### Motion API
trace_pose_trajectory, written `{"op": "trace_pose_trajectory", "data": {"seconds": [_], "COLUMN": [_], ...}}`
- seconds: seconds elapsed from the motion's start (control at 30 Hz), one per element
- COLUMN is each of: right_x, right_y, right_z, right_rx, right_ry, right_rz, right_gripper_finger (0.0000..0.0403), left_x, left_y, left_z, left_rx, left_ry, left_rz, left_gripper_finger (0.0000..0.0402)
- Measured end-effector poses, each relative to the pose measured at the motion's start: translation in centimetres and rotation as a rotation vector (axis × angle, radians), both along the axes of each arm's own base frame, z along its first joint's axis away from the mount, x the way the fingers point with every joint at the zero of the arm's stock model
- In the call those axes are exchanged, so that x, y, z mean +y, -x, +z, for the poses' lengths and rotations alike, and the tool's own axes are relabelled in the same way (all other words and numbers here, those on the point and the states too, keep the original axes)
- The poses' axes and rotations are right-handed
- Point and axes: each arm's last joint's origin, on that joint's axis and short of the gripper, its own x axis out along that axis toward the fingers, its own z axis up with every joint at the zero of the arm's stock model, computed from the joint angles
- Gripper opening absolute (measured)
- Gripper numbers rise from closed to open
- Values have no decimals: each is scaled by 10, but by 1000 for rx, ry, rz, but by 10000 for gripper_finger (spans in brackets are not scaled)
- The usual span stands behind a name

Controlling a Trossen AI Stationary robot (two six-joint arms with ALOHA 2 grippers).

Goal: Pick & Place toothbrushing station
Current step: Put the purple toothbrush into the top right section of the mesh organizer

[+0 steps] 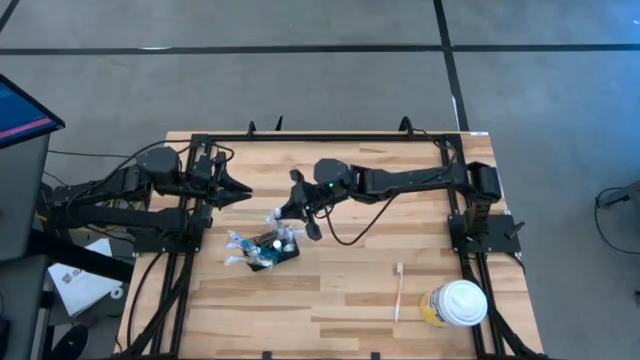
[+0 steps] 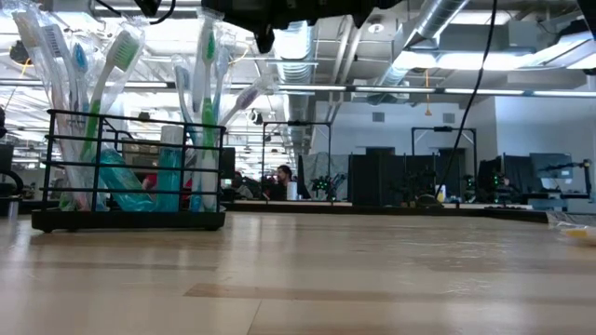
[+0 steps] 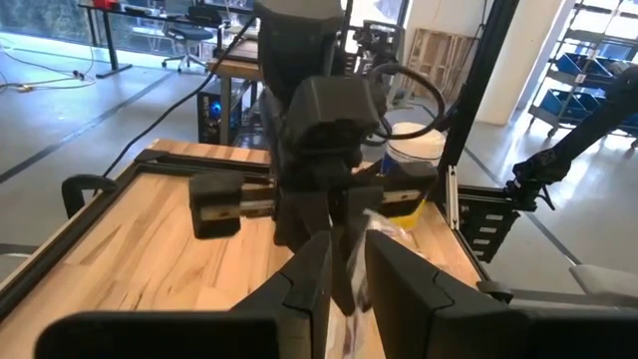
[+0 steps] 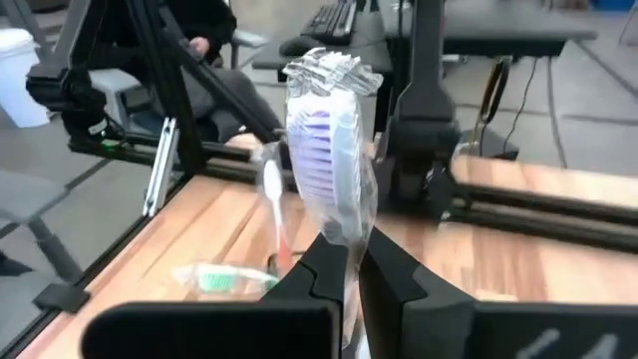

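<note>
The right gripper [image 4: 347, 274] has its two dark fingers pinched together on a clear plastic-wrapped toothbrush with purple and white bristles [image 4: 329, 160], whose wrapped head stands up above the fingertips in the right wrist view. In the high view this right gripper [image 1: 287, 215] sits over the middle of the light wooden slatted table [image 1: 340, 290], just above and beside the toothbrushing station, a small black rectangular wire holder box [image 1: 272, 250] that rests on the table left of centre. The low view shows the holder [image 2: 130, 177] standing upright on the tabletop, packed with upright toothbrushes in white, green and teal [image 2: 112, 84] and teal tubes. The left gripper [image 3: 344, 279] holds its dark fingers a narrow gap apart with nothing clearly between them; in the high view it [image 1: 240, 192] hangs over the table's left part, pointing toward the right arm and clear of the holder. Well apart, toward the table's right front corner, a single white toothbrush [image 1: 398, 290] lies flat, and just beside it stands a yellowish cup with a white lid [image 1: 458, 303]. Beyond the table, a person [image 2: 282, 182] sits far back in the room.
</note>
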Motion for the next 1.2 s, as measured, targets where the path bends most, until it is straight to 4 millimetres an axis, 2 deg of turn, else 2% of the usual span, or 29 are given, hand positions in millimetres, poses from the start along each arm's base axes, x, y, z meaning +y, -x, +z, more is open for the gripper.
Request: {"op": "trace_pose_trajectory", "data": {"seconds": [0.47,0.93,1.2], "right_x": [-1,-1,-2], "right_y": [-13,-13,-22], "right_z": [-38,-37,-63], "right_rx": [105,97,144], "right_ry": [7,22,12], "right_rz": [7,12,8], "right_gripper_finger": [7,6,9], "left_x": [0,0,0], "left_y": [0,0,0], "left_z": [-1,-1,-1], "left_rx": [7,12,14], "left_ry": [1,2,2], "left_rz": [0,0,0], "left_gripper_finger": [61,61,61]}}
